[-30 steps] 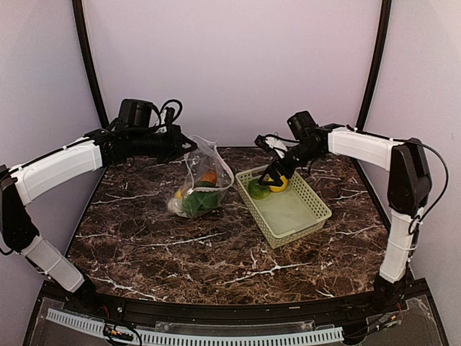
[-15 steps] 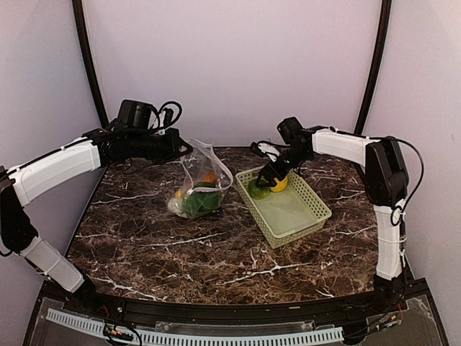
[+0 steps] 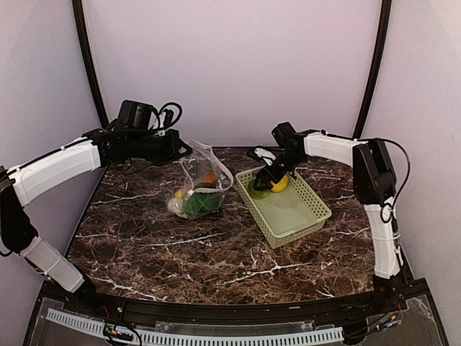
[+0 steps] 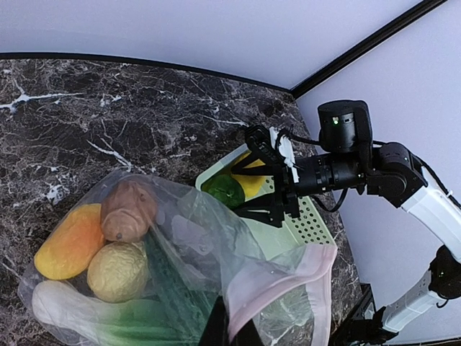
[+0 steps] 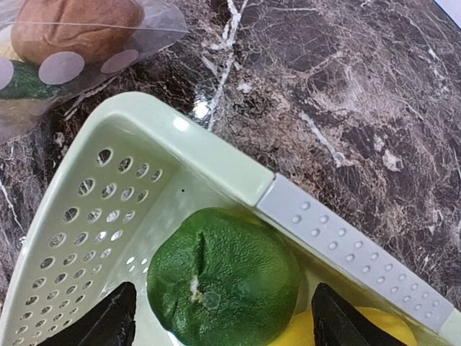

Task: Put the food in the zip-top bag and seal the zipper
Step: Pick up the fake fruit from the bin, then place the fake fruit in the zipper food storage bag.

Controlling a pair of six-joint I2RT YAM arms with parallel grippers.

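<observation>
Clamps left gripper [image 4: 232, 333] on clear spotted plastic zip-top bag [image 4: 194, 231]. Holds right gripper [image 5: 223, 323] apart around round green toy pepper [image 5: 223, 277] in light green lattice basket [image 5: 86, 216].

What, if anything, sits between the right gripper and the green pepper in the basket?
Nothing visible. The right gripper's open fingers straddle the green pepper directly. The lemon lies beside it and the basket's rim runs close by, but neither blocks the approach.

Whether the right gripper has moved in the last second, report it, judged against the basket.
Yes. The right gripper has shifted slightly left, toward the far-left corner of the basket, open astride the green pepper.
</observation>
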